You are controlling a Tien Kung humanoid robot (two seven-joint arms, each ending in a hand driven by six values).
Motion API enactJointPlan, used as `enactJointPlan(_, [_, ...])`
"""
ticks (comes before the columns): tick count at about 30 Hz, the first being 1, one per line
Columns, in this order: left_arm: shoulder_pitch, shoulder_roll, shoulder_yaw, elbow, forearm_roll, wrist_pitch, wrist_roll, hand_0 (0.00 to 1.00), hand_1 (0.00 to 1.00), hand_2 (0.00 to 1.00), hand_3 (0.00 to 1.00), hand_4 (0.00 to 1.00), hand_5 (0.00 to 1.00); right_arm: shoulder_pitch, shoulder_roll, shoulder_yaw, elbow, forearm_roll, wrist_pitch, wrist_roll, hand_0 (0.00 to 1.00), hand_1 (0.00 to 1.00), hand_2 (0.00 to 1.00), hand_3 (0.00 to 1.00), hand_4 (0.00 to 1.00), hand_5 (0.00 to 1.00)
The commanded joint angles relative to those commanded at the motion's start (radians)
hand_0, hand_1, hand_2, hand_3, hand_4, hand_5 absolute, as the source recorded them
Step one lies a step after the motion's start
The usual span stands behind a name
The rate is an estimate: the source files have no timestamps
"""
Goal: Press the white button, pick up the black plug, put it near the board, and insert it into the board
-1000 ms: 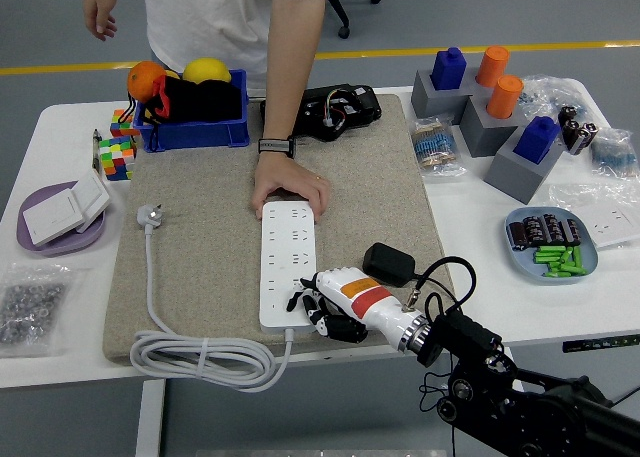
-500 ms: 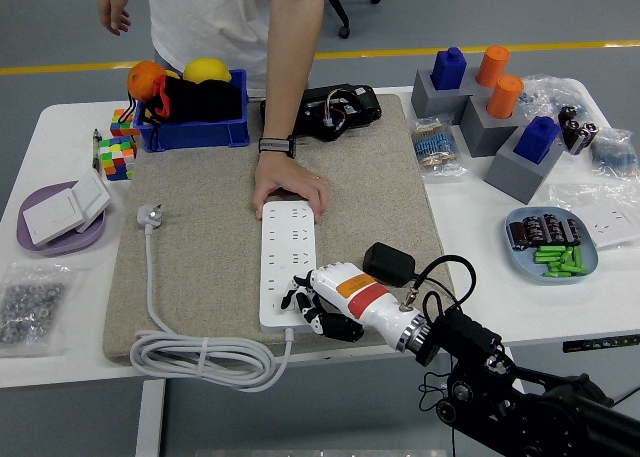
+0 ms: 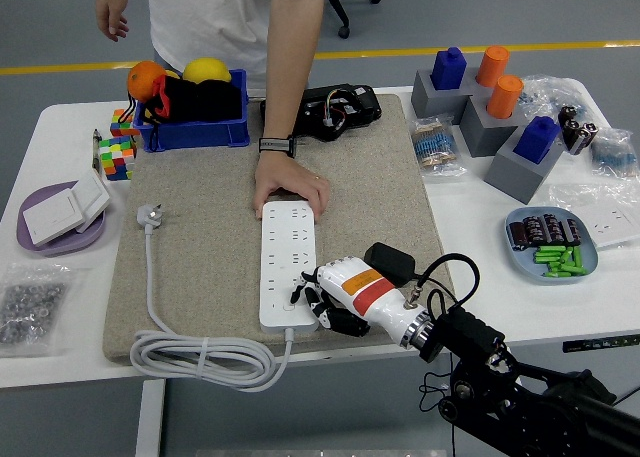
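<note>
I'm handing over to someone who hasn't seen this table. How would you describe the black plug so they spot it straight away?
Start at the beige mat in the middle of the table and find the long white power strip lying on it. Just to the strip's right, level with its middle, sits the black plug, partly behind the robot's right hand. It is the only black plug on the mat; the other plug, at the mat's left edge, is white.

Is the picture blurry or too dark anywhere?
Head view: bright and even, soft shadows only, no strong glare. The power strip and the right hand look sharp. Small parts on the blue plate are clear enough to make out.
</note>
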Motion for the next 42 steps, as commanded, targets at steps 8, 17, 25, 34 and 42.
enactJointPlan(8, [-0.001,0.0,-0.003,0.0,0.002,0.0,0.0,0.826,0.791,0.766,0.797,0.578,0.484,0.0,0.0,-0.005,0.009,0.012,0.013,-0.009,0.002,0.002,0.139,0.573,0.183,0.002])
enactJointPlan(17, [-0.001,-0.001,0.001,0.0,-0.011,0.002,0.001,0.826,0.791,0.764,0.797,0.578,0.484,0.002,-0.001,0.017,0.064,0.015,0.032,-0.032,0.002,0.002,0.139,0.579,0.173,0.002])
enactJointPlan(25, [0.002,0.0,0.003,0.0,-0.006,-0.001,0.002,0.826,0.79,0.765,0.797,0.576,0.483,-0.009,-0.008,0.016,0.092,0.038,0.126,-0.114,0.002,0.002,0.144,0.697,0.159,0.002])
enactJointPlan(34, [0.008,-0.002,-0.008,0.0,0.005,0.0,0.002,0.826,0.789,0.765,0.797,0.575,0.483,-0.026,-0.025,0.043,0.161,0.056,0.213,-0.194,0.002,0.002,0.151,0.866,0.076,0.002])
enactJointPlan(42, [0.009,-0.003,-0.007,0.0,0.003,0.0,0.002,0.826,0.791,0.765,0.797,0.575,0.482,-0.041,-0.031,0.098,0.234,0.039,0.218,-0.21,0.002,0.002,0.151,0.869,0.039,0.002])
